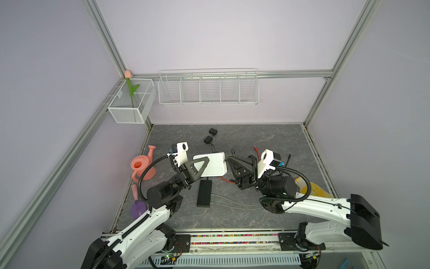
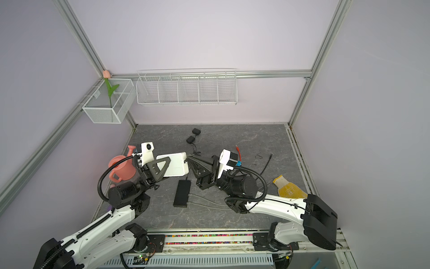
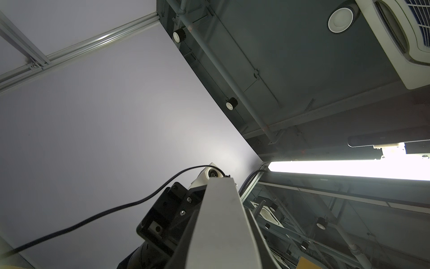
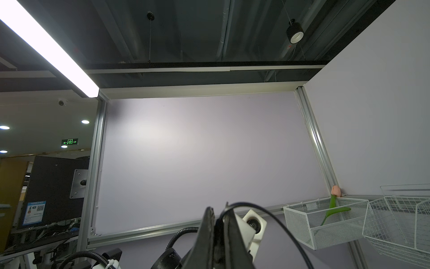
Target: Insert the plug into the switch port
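Both top views show the white switch (image 1: 215, 164) held up off the grey surface (image 1: 267, 139), its left end grasped by the left pincer (image 1: 201, 163). The right pincer (image 1: 229, 160) meets the switch's right edge. There the plug (image 1: 224, 160) shows only as a small dark speck, and I can't tell whether it sits in the port.

The right wrist view gives what those 2 miss: the right pincer clenched tight on a thin black cable (image 4: 244, 203) that arcs out from between its fingers. The left wrist view looks up at the ceiling and catches only the switch's pale edge, with the right pincer's black body beyond it.

Around the switch:
- A black box (image 1: 204, 193) lies on the surface just in front of it.
- 2 small black adapters (image 1: 213, 131) lie behind it.
- A pink watering can (image 1: 142, 166) stands to its left.
- An orange cable (image 1: 256, 150) and a yellow glove (image 2: 288, 189) lie to its right.

The right arm covers part of that cable and part of the glove.
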Robot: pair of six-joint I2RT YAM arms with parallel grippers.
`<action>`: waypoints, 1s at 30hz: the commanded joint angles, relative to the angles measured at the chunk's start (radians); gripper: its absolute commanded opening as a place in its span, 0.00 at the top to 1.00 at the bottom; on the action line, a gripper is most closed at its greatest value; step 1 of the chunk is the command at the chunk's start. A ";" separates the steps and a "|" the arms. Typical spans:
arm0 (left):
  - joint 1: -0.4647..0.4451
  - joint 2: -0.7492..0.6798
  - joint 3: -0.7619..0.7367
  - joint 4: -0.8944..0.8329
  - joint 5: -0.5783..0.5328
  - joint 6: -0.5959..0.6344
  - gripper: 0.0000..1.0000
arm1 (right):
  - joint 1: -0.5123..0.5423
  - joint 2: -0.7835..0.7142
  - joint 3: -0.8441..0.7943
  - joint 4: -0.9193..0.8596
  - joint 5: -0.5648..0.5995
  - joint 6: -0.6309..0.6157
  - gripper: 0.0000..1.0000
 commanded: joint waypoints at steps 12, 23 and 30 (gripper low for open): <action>-0.018 -0.018 0.013 0.050 -0.064 0.020 1.00 | 0.029 0.045 -0.014 0.015 0.026 0.014 0.94; -0.019 -0.015 0.025 0.050 -0.071 0.023 1.00 | 0.042 0.088 -0.022 0.015 0.037 0.032 0.94; -0.023 -0.012 0.034 0.050 -0.051 0.024 1.00 | 0.048 0.121 -0.023 0.014 0.043 0.048 0.94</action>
